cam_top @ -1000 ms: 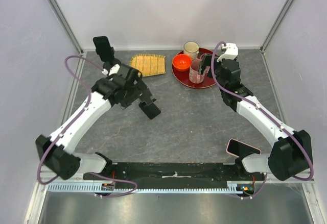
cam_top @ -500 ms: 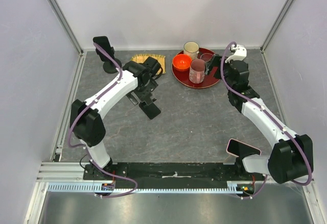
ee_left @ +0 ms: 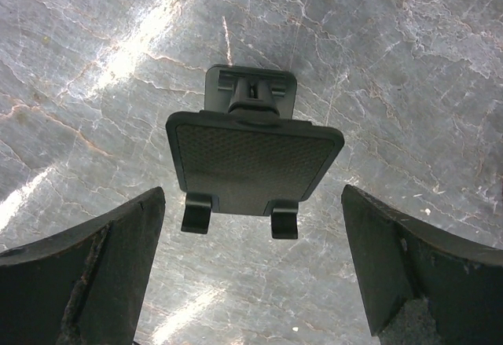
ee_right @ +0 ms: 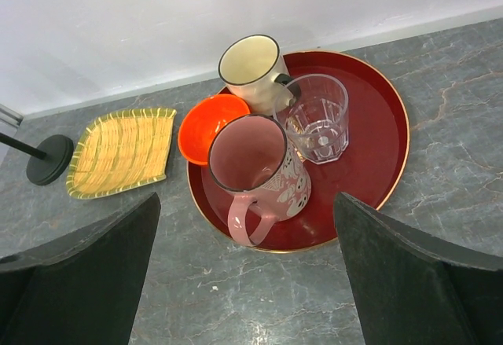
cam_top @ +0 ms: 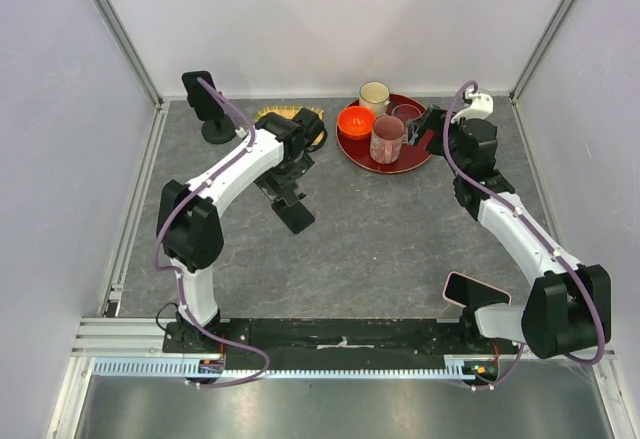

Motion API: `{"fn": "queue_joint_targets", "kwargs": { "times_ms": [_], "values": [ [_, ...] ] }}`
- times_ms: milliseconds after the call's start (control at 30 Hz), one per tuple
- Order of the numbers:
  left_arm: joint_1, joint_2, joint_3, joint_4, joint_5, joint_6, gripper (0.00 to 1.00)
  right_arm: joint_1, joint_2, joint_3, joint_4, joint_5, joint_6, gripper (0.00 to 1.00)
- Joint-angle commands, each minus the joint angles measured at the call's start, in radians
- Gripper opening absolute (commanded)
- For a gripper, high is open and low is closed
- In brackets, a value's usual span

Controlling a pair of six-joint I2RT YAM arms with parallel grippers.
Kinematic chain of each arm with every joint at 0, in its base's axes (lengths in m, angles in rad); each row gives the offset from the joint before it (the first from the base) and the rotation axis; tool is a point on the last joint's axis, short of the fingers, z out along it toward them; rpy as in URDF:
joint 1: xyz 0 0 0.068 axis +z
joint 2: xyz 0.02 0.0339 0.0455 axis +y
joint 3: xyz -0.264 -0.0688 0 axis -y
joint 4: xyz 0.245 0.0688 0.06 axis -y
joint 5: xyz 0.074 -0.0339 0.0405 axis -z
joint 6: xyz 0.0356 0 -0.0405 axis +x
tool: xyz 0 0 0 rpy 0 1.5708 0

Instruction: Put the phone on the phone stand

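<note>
The phone stand (cam_top: 205, 109), black with a round disc base, a stem and a plate on top, stands at the back left; its base shows in the right wrist view (ee_right: 49, 159). The phone (cam_top: 478, 289), dark with a pink edge, lies at the near right beside the right arm's base. My left gripper (cam_top: 280, 181) is open and empty, hovering just behind a second black holder (cam_top: 293, 214). In the left wrist view this holder (ee_left: 251, 160) has a textured plate, two small lips and a square foot, and sits ahead of my open gripper (ee_left: 251, 282). My right gripper (cam_top: 428, 131) is open and empty above the tray's near right side.
A red tray (ee_right: 393, 164) at the back holds a pink mug (ee_right: 259, 172), a clear glass (ee_right: 318, 117) and a cream mug (ee_right: 251, 70); an orange bowl (ee_right: 206, 125) is at its left edge. A yellow woven mat (ee_right: 122, 152) lies left of it, partly under my left arm in the top view.
My left arm has turned and come down, its gripper staying near the black holder. My right gripper has drawn back to the right, away from the pink mug.
</note>
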Motion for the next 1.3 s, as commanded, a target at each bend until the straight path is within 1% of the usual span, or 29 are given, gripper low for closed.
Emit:
{"fn": "queue_joint_targets", "kwargs": {
  "times_ms": [0, 67, 200, 233, 367, 400, 467, 500, 567, 600, 700, 767, 800, 867, 900, 967, 1000, 1033, 1100, 1133, 1167, 1233, 1267],
  "values": [
    [0.012, 0.031, 0.055, -0.038, -0.044, -0.064, 1.0, -0.016, -0.006, -0.009, 0.063, -0.035, 0.026, 0.98],
    [0.013, 0.037, 0.061, -0.063, -0.054, -0.079, 1.0, -0.019, -0.003, -0.011, 0.067, -0.036, 0.03, 0.98],
    [0.019, 0.051, 0.055, -0.055, -0.064, -0.072, 1.0, -0.029, 0.0, -0.016, 0.075, -0.036, 0.039, 0.98],
    [0.019, 0.054, 0.055, -0.055, -0.066, -0.067, 1.0, -0.032, 0.0, -0.017, 0.076, -0.061, 0.041, 0.98],
    [0.019, 0.051, 0.038, -0.04, -0.084, -0.063, 0.94, -0.033, 0.005, -0.017, 0.078, -0.066, 0.044, 0.98],
    [0.019, 0.046, 0.034, -0.028, -0.089, -0.063, 0.89, -0.035, 0.008, -0.017, 0.076, -0.067, 0.044, 0.98],
    [0.019, 0.031, 0.011, -0.011, -0.106, -0.058, 0.83, -0.036, 0.008, -0.019, 0.079, -0.067, 0.046, 0.98],
    [0.019, 0.028, 0.003, 0.004, -0.112, -0.057, 0.74, -0.036, 0.009, -0.019, 0.081, -0.067, 0.046, 0.98],
    [0.019, 0.014, -0.022, 0.023, -0.124, -0.049, 0.67, -0.038, 0.012, -0.019, 0.081, -0.072, 0.049, 0.98],
    [0.019, 0.011, -0.029, 0.034, -0.126, -0.046, 0.65, -0.038, 0.017, -0.019, 0.082, -0.072, 0.049, 0.98],
    [0.019, -0.004, -0.062, 0.072, -0.13, -0.023, 0.63, -0.038, 0.022, -0.017, 0.086, -0.076, 0.05, 0.98],
    [0.019, -0.021, -0.084, 0.112, -0.143, 0.008, 0.58, -0.036, 0.022, -0.017, 0.086, -0.078, 0.052, 0.98],
    [0.019, -0.03, -0.094, 0.123, -0.149, 0.02, 0.52, -0.038, 0.022, -0.017, 0.086, -0.078, 0.052, 0.98],
    [0.019, -0.049, -0.118, 0.159, -0.178, 0.066, 0.45, -0.038, 0.022, -0.019, 0.087, -0.079, 0.052, 0.98],
    [0.019, -0.067, -0.127, 0.173, -0.192, 0.089, 0.31, -0.038, 0.023, -0.019, 0.087, -0.078, 0.05, 0.98],
    [0.021, -0.089, -0.152, 0.19, -0.251, 0.153, 0.07, -0.039, 0.026, -0.019, 0.087, -0.078, 0.052, 0.98],
    [0.021, -0.099, -0.155, 0.196, -0.271, 0.179, 0.02, -0.039, 0.029, -0.017, 0.087, -0.079, 0.052, 0.98],
    [0.022, -0.104, -0.161, 0.202, -0.312, 0.256, 0.02, -0.041, 0.031, -0.017, 0.087, -0.079, 0.052, 0.98],
    [0.024, -0.118, -0.169, 0.21, -0.366, 0.319, 0.02, -0.041, 0.034, -0.017, 0.089, -0.082, 0.053, 0.98],
    [0.024, -0.128, -0.177, 0.215, -0.432, 0.369, 0.02, -0.039, 0.035, -0.017, 0.092, -0.084, 0.055, 0.98],
    [0.025, -0.142, -0.189, 0.222, -0.469, 0.394, 0.02, -0.041, 0.035, -0.017, 0.093, -0.085, 0.055, 0.98],
    [0.025, -0.206, -0.244, 0.316, -0.565, 0.533, 0.02, -0.042, 0.04, -0.017, 0.095, -0.089, 0.056, 0.98],
    [0.027, -0.236, -0.278, 0.387, -0.584, 0.624, 0.02, -0.042, 0.041, -0.017, 0.096, -0.09, 0.059, 0.98]
  ]
}}
